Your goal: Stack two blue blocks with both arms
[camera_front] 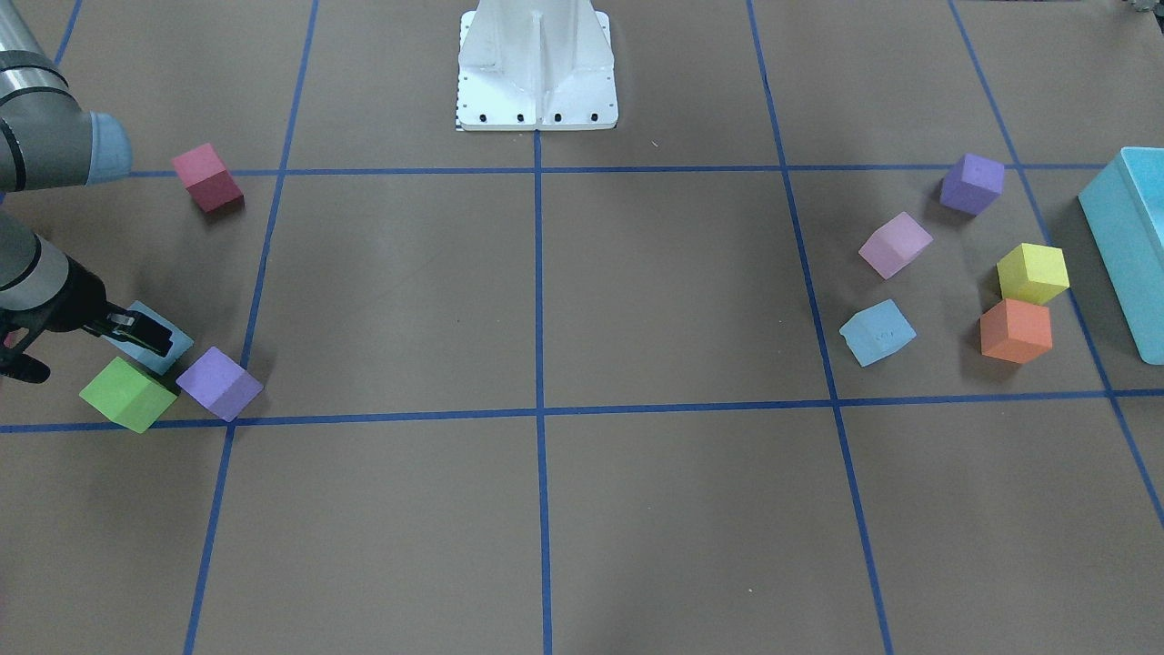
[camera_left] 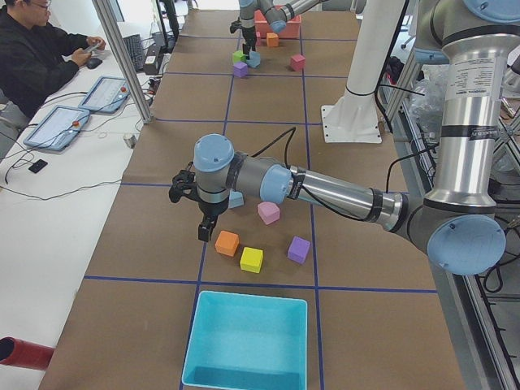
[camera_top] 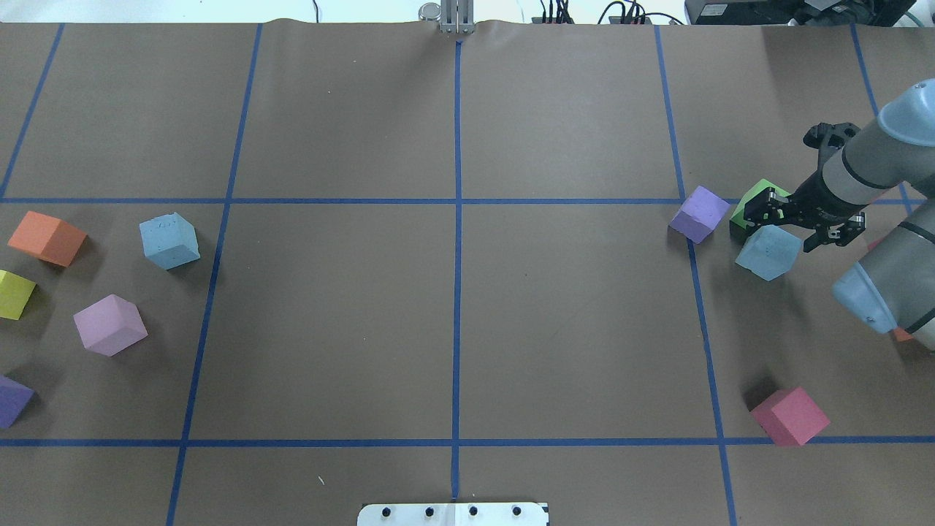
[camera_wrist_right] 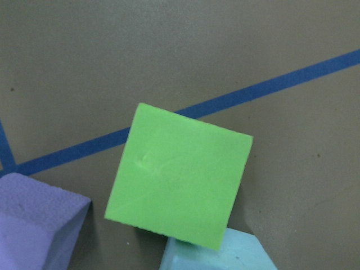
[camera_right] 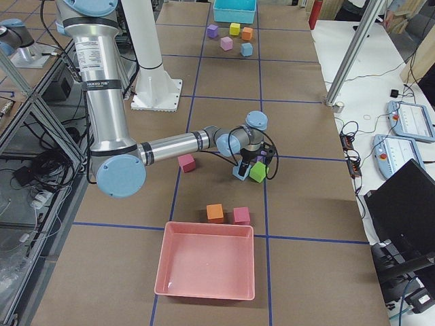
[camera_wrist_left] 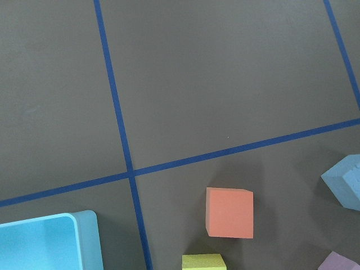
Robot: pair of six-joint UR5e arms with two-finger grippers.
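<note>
As the right gripper (camera_top: 781, 230) hangs, jaws spread, over the blue block (camera_top: 767, 256) at overhead right, it should close squarely, clearing the adjacent green cube (camera_top: 760, 188).

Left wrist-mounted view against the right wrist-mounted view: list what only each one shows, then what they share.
Only the left wrist-mounted view: an orange cube, a yellow cube, a lilac-pink cube corner, the turquoise bin corner.
Only the right wrist-mounted view: a green cube, central, and a purple cube.
Shared: the brown table with blue tape lines, plus a frame-cut blue block, not the same one: left-side blue block, right-side blue block.
</note>
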